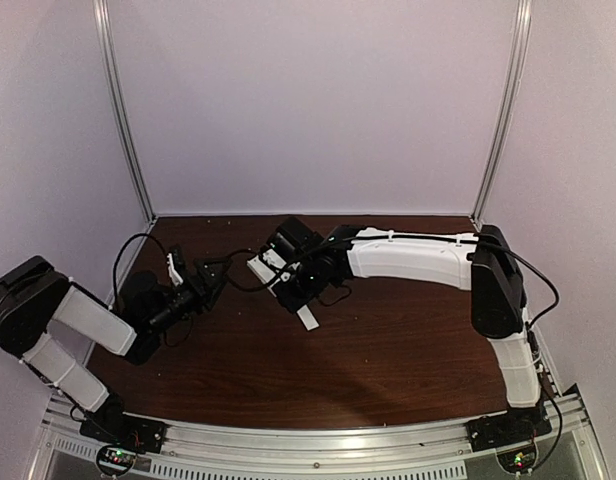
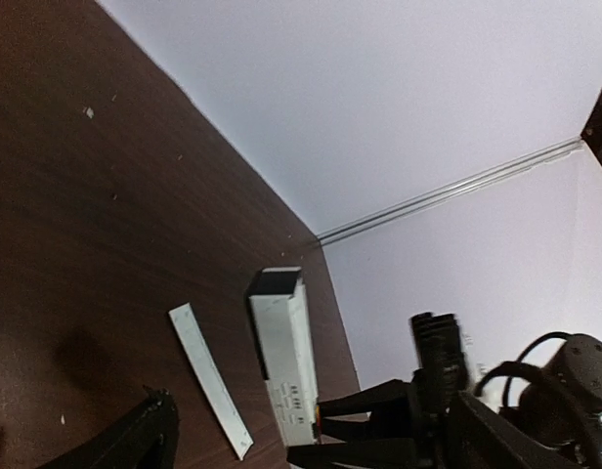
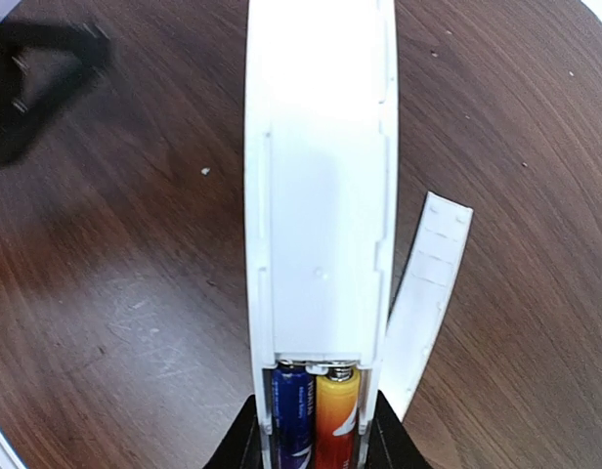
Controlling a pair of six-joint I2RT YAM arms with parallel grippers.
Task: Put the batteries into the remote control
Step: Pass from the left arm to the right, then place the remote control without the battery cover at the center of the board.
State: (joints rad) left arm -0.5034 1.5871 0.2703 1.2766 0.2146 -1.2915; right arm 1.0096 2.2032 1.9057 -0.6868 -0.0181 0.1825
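**Both cells in the slot; cover off; remote held by the right arm**

Nearest the right wrist camera, the right gripper (image 3: pixel 314 437) was closed on the near end of the remote control (image 3: pixel 321 195), with one black finger against each long side. The jaws stood no wider than the body itself. The remote ran straight ahead of them with its slot face up. I judged this was meant to keep the compartment open to view and within the other arm's reach.

Between the fingers, both cells lay side by side in the slot. The blue battery (image 3: pixel 292 415) sat toward the gripper's left and the orange battery (image 3: pixel 335 415) toward its right. I judged them seated, though the contacts were hidden.

The cover strip (image 3: pixel 428 293) lay flat on the table (image 3: pixel 115 293), just off the gripper's right side and apart from the remote. It appeared to have been set there to leave the slot free, and it was not fitted.

The left gripper (image 1: pixel 210 282) stood off the right gripper's left side, near the remote but clear of it. Its fingers were spread wide with nothing in them.

Whether the remote's far end touched the table could not be told. With the slot uncovered, a tilt of the body could let the cells slip out.
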